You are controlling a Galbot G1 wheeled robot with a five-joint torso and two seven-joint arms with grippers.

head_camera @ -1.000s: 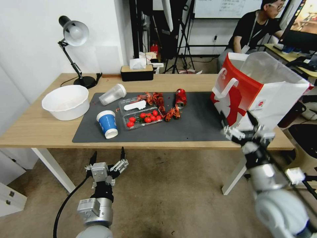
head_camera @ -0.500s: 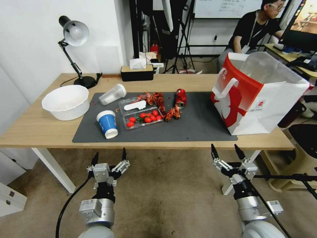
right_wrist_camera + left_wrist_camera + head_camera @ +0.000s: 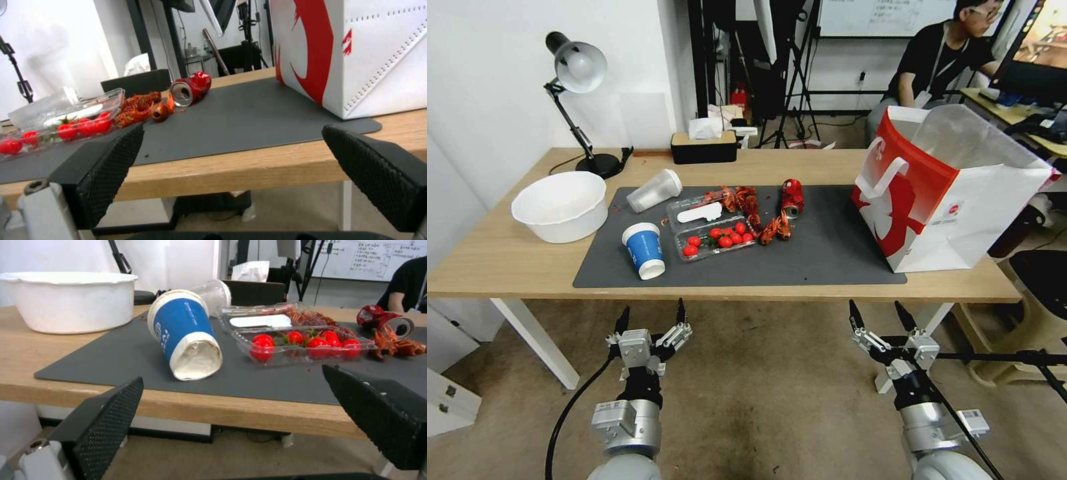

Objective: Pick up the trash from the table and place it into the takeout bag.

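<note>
On the table, a blue-and-white paper cup lies tipped on the dark mat. A clear plastic cup lies on its side behind it. A crushed red can rests mid-mat. A white bowl stands at the left end. The takeout bag stands open at the right end. My left gripper and right gripper hang open and empty below the table's front edge.
A clear clamshell tray of cherry tomatoes and red crayfish shells lie mid-mat. A desk lamp and a black tissue box stand along the back edge. Bare mat lies between the can and the bag.
My right arm has dropped from in front of the bag to below the table's front edge, still open. The left gripper has sunk slightly. Nothing on the table moved.
</note>
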